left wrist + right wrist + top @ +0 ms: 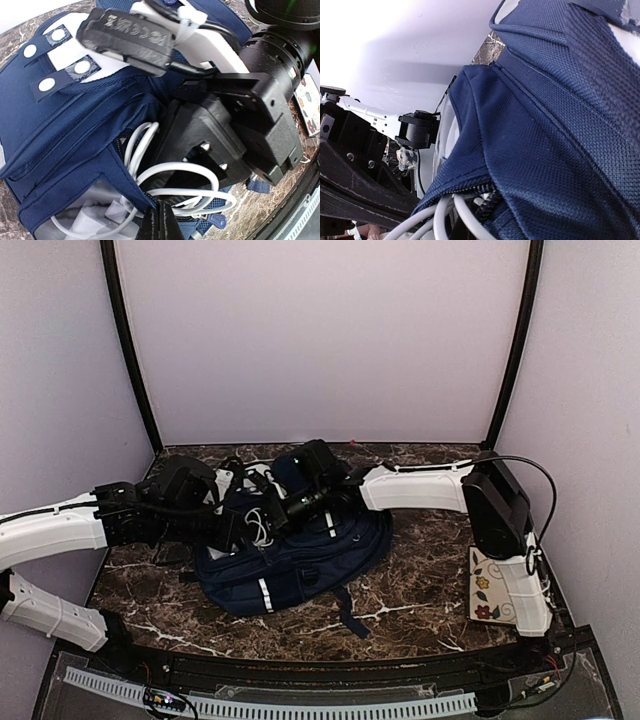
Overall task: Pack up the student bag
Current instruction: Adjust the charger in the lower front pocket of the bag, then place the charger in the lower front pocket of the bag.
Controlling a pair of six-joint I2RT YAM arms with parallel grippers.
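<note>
Okay, the bag point(300, 570) lies flat mid-table point(430, 570), its open end towards 11 o'clock in the top view, and both arms meet there. The left arm comes in from 9 o'clock and the right one from 3 o'clock. The step in hand looks like stowing the white cable point(131, 150) in the unzipped pocket. In the left wrist view its loops sit half in and half out of the opening, some of them draped round the right claw point(195, 160), which is sunk nose-first into the pocket. You can't tell whether that claw is spread or pinching, because its tips are buried in fabric and cable and its own camera shows blue cloth, zip teeth and cable strands. The left claw point(161, 220) sits at 6 o'clock in its own view, right at the lip of the opening. Its fingers look pressed together, but you can't see whether any fabric is caught between them. Judging from this, packing is partway and the pocket isn't closed. Next you'll want the loose loops pushed down below the zip line. Then back the right claw out straight and slowly, since a loop hooked on it would drag the cable out again. Keep the opening held wide until it's clear.
</note>
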